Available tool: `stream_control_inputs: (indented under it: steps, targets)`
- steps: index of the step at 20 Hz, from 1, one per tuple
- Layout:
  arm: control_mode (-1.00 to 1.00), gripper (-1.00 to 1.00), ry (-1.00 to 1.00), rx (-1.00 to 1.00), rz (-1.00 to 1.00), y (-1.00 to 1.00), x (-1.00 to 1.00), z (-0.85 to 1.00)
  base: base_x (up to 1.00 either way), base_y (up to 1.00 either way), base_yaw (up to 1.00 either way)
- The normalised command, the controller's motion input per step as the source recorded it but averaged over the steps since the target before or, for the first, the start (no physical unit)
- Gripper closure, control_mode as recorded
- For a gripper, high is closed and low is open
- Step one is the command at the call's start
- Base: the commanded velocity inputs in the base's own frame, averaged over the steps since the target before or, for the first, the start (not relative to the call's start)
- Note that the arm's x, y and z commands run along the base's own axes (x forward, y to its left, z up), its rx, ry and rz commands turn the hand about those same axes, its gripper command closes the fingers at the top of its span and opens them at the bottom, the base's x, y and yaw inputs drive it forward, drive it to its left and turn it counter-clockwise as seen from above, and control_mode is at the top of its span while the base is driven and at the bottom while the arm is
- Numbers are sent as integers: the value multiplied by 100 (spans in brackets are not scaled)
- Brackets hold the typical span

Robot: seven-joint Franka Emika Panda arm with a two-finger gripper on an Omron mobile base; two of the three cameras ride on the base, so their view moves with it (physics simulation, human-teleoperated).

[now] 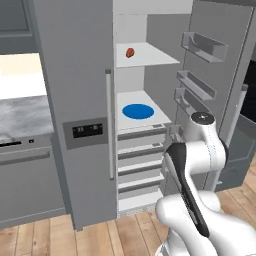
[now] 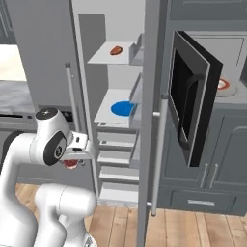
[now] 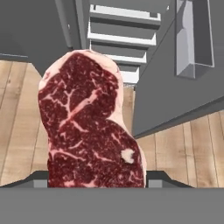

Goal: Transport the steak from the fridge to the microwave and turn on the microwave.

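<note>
- Nearest my hand camera, the steak (image 3: 89, 127) stands between the fingertips, a marbled dark red slab with a pale fat rim; the gripper (image 3: 92, 179) is clamped on it, jaws held wide by the meat.
- From the right base view I see the gripper (image 2: 72, 161) low beside the arm's white wrist, a sliver of red steak (image 2: 71, 164) showing beneath it, above the wooden floor (image 2: 193, 226).
- Behind it the fridge (image 1: 75, 100) stands open, white drawers stacked below a shelf bearing a blue plate (image 1: 138, 111).
- Higher, a small orange-brown item (image 1: 130, 52) sits on the upper shelf.
- Farther right, the microwave (image 2: 195, 96) has its dark-glass door swung open; a round plate (image 2: 223, 85) lies inside.
</note>
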Motion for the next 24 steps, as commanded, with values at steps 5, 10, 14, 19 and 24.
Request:
stream_control_inputs:
  steps: [5, 10, 14, 19, 24]
  targets:
    - [100, 100, 0, 0, 0, 0, 0, 0, -25, -30, -7]
    - [100, 100, 0, 0, 0, 0, 0, 0, -11, -41, -5]
    - [100, 100, 0, 0, 0, 0, 0, 0, -4, -53, -6]
    - [100, 100, 0, 0, 0, 0, 0, 0, -29, -53, -6]
    - [100, 100, 0, 0, 0, 0, 0, 0, -49, -45, -4]
